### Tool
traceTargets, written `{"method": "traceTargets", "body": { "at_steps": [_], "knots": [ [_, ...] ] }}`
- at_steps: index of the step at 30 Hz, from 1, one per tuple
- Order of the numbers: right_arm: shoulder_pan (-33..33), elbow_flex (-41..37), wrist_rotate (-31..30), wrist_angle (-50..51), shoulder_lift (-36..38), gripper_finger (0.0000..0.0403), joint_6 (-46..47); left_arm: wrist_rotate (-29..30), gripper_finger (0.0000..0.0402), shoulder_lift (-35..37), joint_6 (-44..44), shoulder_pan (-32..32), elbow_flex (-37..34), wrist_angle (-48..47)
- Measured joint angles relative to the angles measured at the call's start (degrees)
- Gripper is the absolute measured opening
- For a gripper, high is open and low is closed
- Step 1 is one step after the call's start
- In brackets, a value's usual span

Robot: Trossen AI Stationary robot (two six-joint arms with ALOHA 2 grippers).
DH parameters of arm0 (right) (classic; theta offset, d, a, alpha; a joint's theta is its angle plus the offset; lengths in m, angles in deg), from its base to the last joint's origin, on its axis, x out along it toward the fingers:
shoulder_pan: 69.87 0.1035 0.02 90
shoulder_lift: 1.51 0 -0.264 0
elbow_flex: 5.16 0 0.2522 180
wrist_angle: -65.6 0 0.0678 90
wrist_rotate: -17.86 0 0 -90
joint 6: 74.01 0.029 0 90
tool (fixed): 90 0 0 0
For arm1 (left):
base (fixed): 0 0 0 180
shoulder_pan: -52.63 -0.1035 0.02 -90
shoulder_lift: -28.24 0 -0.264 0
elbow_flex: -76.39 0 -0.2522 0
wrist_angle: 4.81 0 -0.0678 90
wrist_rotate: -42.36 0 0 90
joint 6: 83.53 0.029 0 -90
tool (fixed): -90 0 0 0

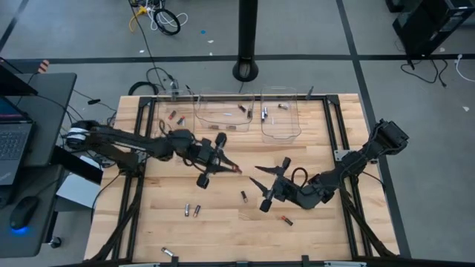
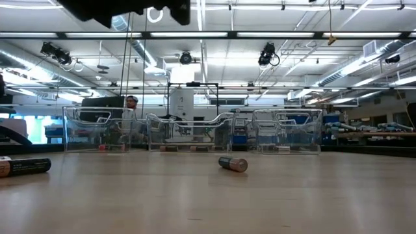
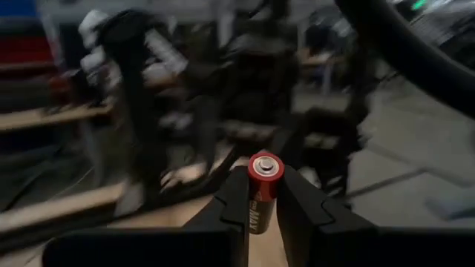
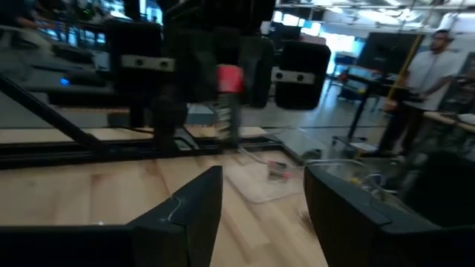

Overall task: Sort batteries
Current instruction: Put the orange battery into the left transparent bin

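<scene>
The left gripper (image 3: 264, 204) clenches a red-ended battery (image 3: 263, 185), the released right gripper (image 1: 261, 183) at its 4 o'clock, clear bins (image 1: 223, 111) at 12 o'clock

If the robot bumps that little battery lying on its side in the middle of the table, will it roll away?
Probably yes. The battery is a smooth round cylinder lying on its side on the flat wooden table, so a nudge across it would likely set it rolling. Nothing sits beside it to stop it. It looks stiff, so it should not bend.
</scene>
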Motion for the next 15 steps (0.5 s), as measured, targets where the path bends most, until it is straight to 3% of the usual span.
{"method": "traceTargets", "body": {
  "at_steps": [3, 8, 12, 15],
  "knots": [
    [1.2, 0.0, -3.2, 1.0, 0.0, 0.0199, -0.2, 3.8, 0.0048, 6.3, 2.4, -1.9, 1.5, -15.4],
    [1.9, 0.0, -5.0, 5.0, 0.0, 0.0179, 1.9, 16.6, 0.0048, 14.0, 7.1, -5.5, 8.8, -46.3],
    [1.2, 0.0, -4.9, 10.0, 0.0, 0.0156, 7.0, 23.1, 0.0048, 14.6, 7.0, -11.5, 16.9, -67.5],
    [0.6, 0.0, -4.9, 13.6, 0.0, 0.0143, 10.8, 25.1, 0.0048, 13.9, 6.3, -17.6, 21.4, -77.5]
  ]
}}
